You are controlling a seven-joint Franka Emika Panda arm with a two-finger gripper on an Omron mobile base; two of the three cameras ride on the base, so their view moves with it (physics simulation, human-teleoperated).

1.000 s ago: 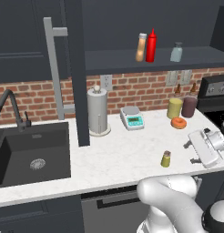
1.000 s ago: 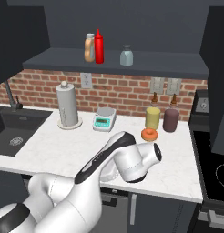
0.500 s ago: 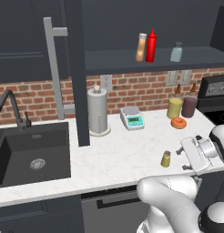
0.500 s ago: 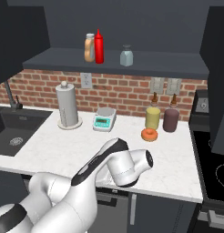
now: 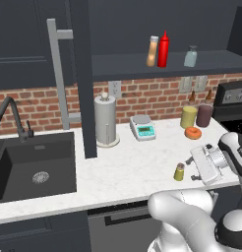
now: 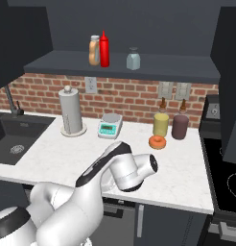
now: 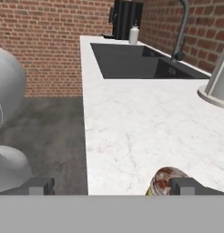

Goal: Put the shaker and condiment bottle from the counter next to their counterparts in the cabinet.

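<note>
Upright, yellow-green shaker [image 5: 179, 172] with dark brown cap.

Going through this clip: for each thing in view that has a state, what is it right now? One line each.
gripper: open, low beside the shaker, holding nothing
shaker: upright on the counter, not yet moved
condiment bottle: upright on the cabinet shelf, beside the red bottle
pale shaker: upright on the shelf
cabinet door: open
paper towel roll: upright on its holder

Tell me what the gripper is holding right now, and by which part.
Nothing is held. The gripper is open beside the shaker, which stands free on the counter.
</note>
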